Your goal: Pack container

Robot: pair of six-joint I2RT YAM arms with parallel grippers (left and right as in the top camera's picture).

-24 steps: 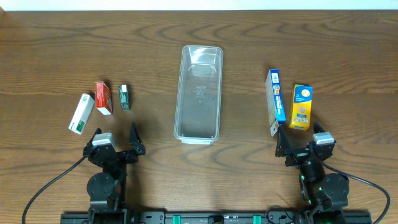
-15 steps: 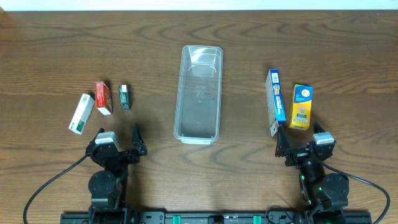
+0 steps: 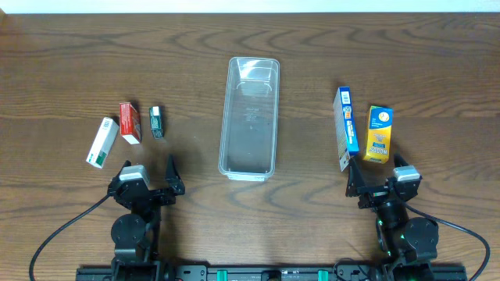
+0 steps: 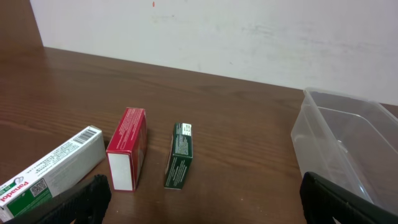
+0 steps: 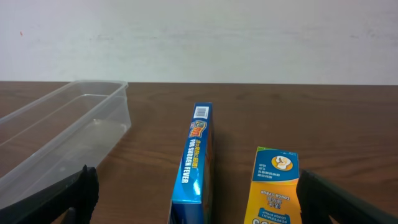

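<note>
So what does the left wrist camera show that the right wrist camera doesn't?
Only the left wrist view shows the white box, the red box and the dark green box, lying side by side on the table. Only the right wrist view shows the blue box, resting on a narrow side, and the yellow box beside it. Both show the clear container, which is empty, the wooden table and the pale wall behind.
</note>
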